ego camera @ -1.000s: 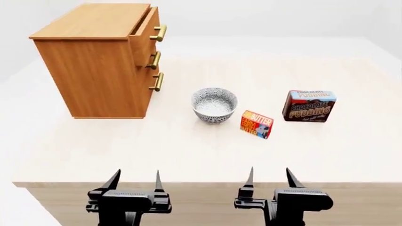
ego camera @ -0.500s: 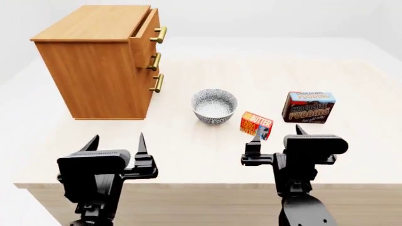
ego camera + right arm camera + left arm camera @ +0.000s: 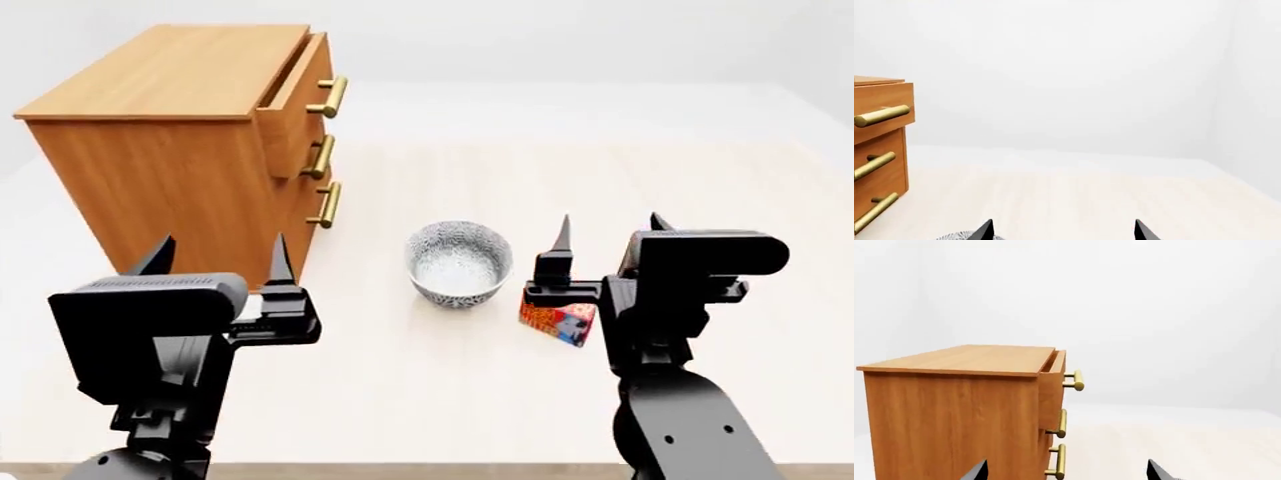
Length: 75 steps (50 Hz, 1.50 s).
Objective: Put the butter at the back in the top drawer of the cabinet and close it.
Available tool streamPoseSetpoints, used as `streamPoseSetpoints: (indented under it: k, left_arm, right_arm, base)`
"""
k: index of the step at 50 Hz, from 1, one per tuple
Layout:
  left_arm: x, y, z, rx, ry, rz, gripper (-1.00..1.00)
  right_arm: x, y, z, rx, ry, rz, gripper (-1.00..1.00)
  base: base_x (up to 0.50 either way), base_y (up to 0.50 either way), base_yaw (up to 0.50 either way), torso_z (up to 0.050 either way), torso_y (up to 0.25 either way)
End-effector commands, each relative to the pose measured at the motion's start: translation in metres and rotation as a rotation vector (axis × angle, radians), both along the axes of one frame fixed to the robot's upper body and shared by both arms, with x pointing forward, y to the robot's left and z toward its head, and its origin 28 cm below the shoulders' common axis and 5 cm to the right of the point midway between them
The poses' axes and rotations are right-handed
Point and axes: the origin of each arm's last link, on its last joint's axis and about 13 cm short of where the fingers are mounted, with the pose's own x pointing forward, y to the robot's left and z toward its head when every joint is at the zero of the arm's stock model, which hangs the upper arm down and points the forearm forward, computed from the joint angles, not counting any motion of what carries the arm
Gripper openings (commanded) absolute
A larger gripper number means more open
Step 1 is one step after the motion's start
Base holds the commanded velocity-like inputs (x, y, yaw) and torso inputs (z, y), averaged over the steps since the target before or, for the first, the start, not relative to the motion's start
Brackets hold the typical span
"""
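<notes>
The butter (image 3: 558, 320), a small orange-red box, lies on the table right of the bowl, partly hidden behind my right gripper (image 3: 610, 228). That gripper is open and empty, raised above the butter. The wooden cabinet (image 3: 160, 170) stands at the left, its top drawer (image 3: 296, 85) pulled out a little. My left gripper (image 3: 220, 258) is open and empty, in front of the cabinet's near side. The left wrist view shows the cabinet (image 3: 954, 410) and top drawer (image 3: 1054, 385) beyond the open left gripper (image 3: 1066, 471). The right wrist view shows the top drawer (image 3: 884, 115) past the open right gripper (image 3: 1064, 231).
A patterned grey bowl (image 3: 459, 262) sits between the cabinet and the butter; its rim (image 3: 957, 236) shows in the right wrist view. Brass bar handles (image 3: 327, 97) stick out from the three drawers toward the table's middle. The light wooden table (image 3: 441, 400) stretches to the right and back.
Both arms have risen and moved forward over the table. The right gripper now covers the chocolate pudding box and part of the butter. The head view has shifted closer.
</notes>
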Motion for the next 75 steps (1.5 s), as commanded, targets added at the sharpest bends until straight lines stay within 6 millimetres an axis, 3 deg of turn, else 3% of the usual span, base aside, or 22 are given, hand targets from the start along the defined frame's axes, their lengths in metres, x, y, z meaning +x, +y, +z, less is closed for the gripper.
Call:
streamPoseSetpoints:
  k: [1, 25, 50, 63, 70, 75]
  left_arm:
    - [-0.007, 0.0, 0.006, 0.009, -0.035, 0.008, 1.0]
    - [-0.012, -0.001, 0.007, 0.003, -0.05, 0.001, 1.0]
    - [-0.022, -0.002, 0.01, 0.013, -0.058, -0.018, 1.0]
    - [-0.044, -0.001, 0.028, 0.021, -0.092, -0.051, 1.0]
    - [-0.041, 0.0, 0.045, 0.027, -0.054, -0.081, 1.0]
    - [-0.034, -0.001, 0.069, 0.049, -0.011, -0.107, 1.0]
  right_arm:
    - [-0.004, 0.0, 0.006, 0.008, -0.029, 0.002, 1.0]
    - [-0.011, 0.0, 0.005, 0.013, -0.044, 0.005, 1.0]
    - [-0.017, -0.001, 0.004, 0.018, -0.071, 0.001, 1.0]
    - [-0.02, -0.006, 0.003, 0.037, -0.07, -0.017, 1.0]
    - [-0.021, -0.007, 0.003, 0.045, -0.068, -0.02, 1.0]
    - [-0.022, -0.008, 0.003, 0.051, -0.064, -0.019, 1.0]
  base:
    - [0.5, 0.0, 0.0, 0.0, 0.0]
    - [0.49, 0.0, 0.0, 0.0, 0.001]
    - [0.08, 0.0, 0.0, 0.0, 0.0]
    - [0.0, 0.0, 0.0, 0.0, 0.0]
    - [0.0, 0.0, 0.0, 0.0, 0.0]
    - [0.0, 0.0, 0.0, 0.0, 0.0]
